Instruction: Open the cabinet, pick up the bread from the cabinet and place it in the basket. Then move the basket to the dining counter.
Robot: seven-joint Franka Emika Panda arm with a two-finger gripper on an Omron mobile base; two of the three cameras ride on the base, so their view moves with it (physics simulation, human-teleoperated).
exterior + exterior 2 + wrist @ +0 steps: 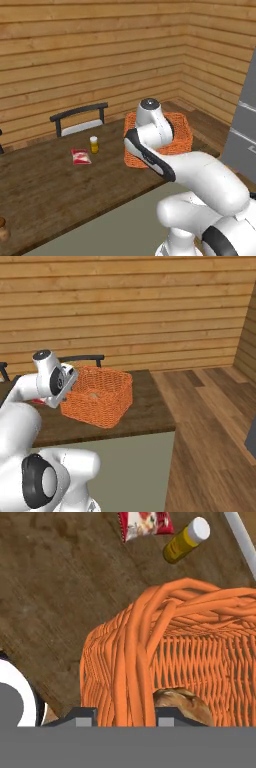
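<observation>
From the left, the basket (181,136) sits on the dining counter (45,185), behind my arm. From the right, my gripper (70,387) meets its rim. Close up, my fingers pinch the wicker rim; bread (181,701) lies inside.

Tabletop (45,190) wide open on the left, crowded at the right end

The basket (100,398) fills the right end; a red packet (80,156) and a yellow bottle (94,144) sit left of it near the far edge, with a chair (80,119) behind. The near-left wood lies bare but for a brown object at the edge.
</observation>
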